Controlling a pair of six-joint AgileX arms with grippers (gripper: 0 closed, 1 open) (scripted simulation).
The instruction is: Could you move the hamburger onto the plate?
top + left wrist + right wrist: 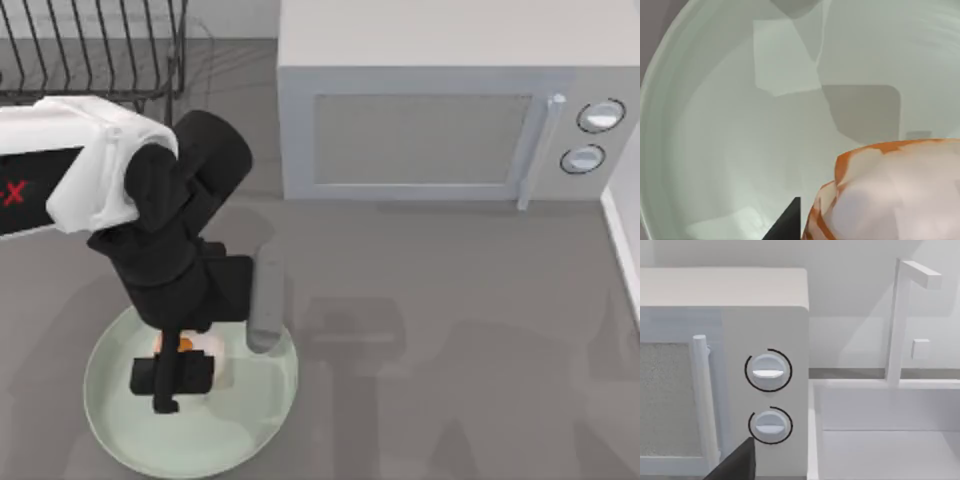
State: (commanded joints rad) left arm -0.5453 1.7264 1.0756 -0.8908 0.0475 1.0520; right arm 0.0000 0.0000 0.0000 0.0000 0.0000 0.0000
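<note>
our left gripper hangs over the plate, fingers clamped on the burger. we judge it light and squashy, best held gently across the bun's sides.

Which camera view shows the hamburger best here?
The left wrist view: the hamburger sits close up against the plate. From the top, the left gripper covers most of it. The right wrist view faces the microwave.

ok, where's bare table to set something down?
Free: the broad grey tabletop between the pale mint-green round plate and the white sink edge, in front of the grey microwave. Crowded: the plate, under the left pincer and cream-bunned hamburger.
</note>
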